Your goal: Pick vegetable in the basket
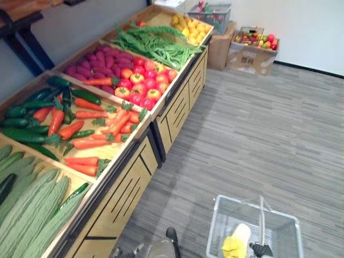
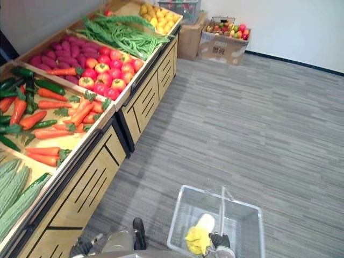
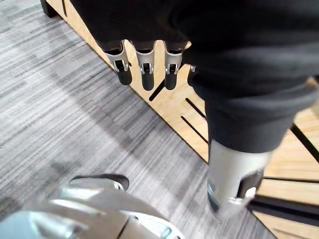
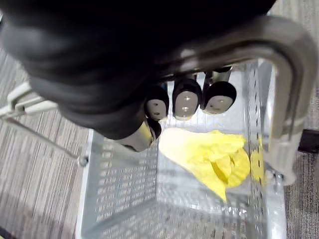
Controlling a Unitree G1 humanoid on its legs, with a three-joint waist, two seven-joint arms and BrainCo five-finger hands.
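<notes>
Over floor, right robot hand — gripping basket

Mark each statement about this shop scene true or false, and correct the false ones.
1. The right hand grips the handle of the basket. True.
2. The basket is empty. False: a yellow vegetable lies in it.
3. The carrots lie in the bin next to the apples. True.
4. The left hand holds a carrot. False: it is open and holds nothing.
</notes>
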